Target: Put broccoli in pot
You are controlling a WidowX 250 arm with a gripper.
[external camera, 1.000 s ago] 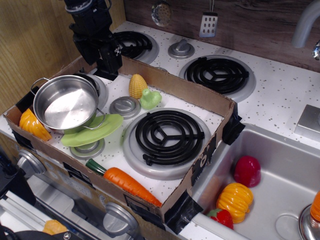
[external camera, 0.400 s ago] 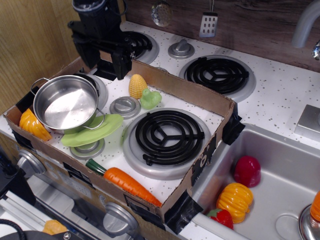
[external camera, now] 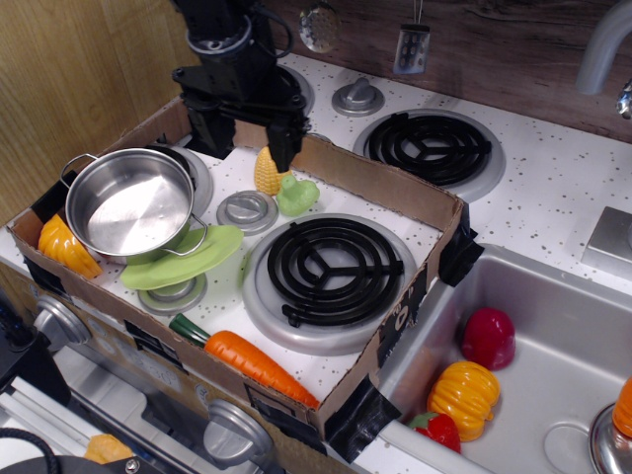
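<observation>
The black pincer (external camera: 247, 133) hangs over the back edge of the cardboard tray (external camera: 395, 193), its two fingers spread wide apart and pinching nothing; the right-hand finger (external camera: 284, 143) ends just above the tip of the yellow corn (external camera: 269, 173). The broccoli (external camera: 296, 196), a pale-green bumpy lump, lies on the speckled stove top inside the tray, touching the corn's side, at about 5 o'clock from the pincer and clear of both fingers. The pot (external camera: 130, 205), shiny steel with wire loop handles, sits at roughly 8 o'clock from the pincer, well apart from the broccoli, resting partly on a flat light-green plate (external camera: 193, 259). A grey knob (external camera: 246, 209) lies between pot and broccoli. At 5 o'clock from the broccoli is the black coil burner (external camera: 331, 269), and beyond it, near the tray's front wall, lies an orange carrot (external camera: 257, 363).
</observation>
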